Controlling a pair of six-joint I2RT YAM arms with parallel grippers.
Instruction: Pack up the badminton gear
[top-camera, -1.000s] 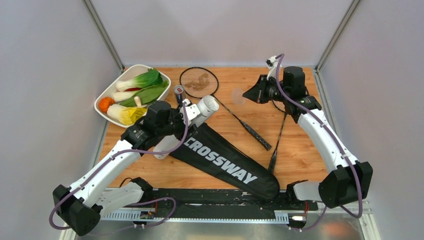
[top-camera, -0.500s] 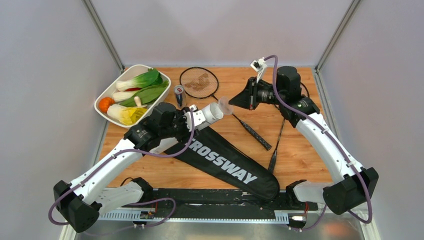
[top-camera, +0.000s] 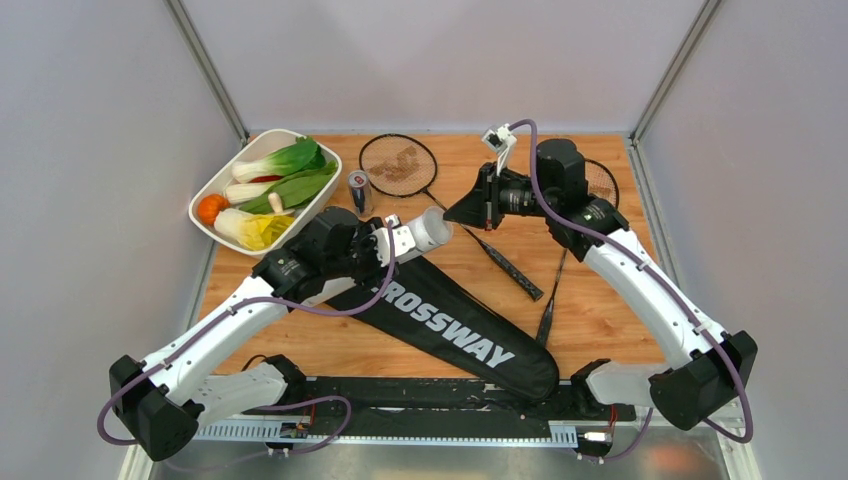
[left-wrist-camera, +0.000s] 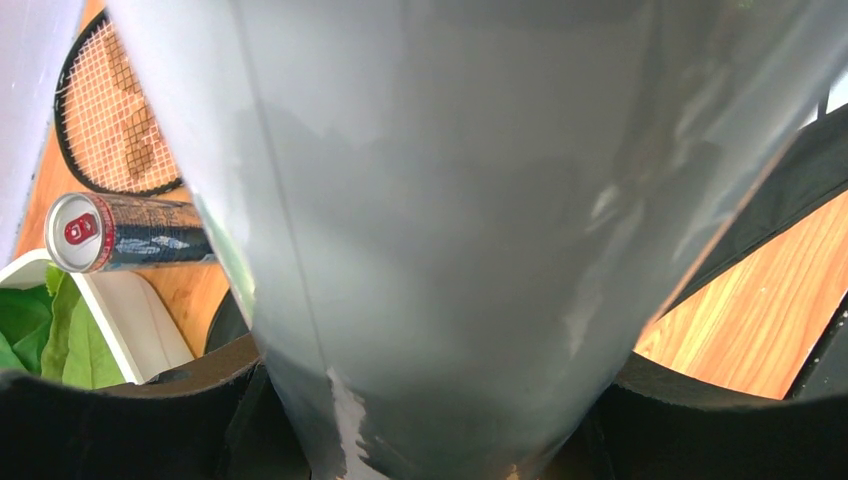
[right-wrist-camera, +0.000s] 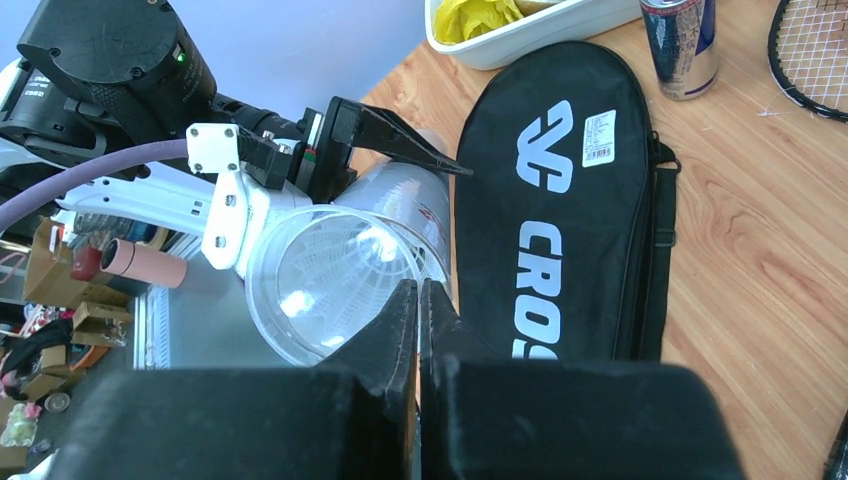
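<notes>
Left fingers (right-wrist-camera: 385, 135) clamped the white tube (right-wrist-camera: 400, 195), mouth tilted toward frame centre, so right fingers (right-wrist-camera: 395, 330) pinching the tube's clear lid could put it on.

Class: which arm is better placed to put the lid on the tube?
Right: its gripper is at the translucent white tube's open mouth, holding the tube's clear plastic lid; the left gripper holds the tube.

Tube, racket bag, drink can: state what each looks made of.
Tube: translucent plastic, glossy. Racket bag: black woven fabric, probably nylon, matte, with a zip edge and printed white lettering. Drink can: metal, likely aluminium, with a shiny silver top and a pull tab.
</notes>
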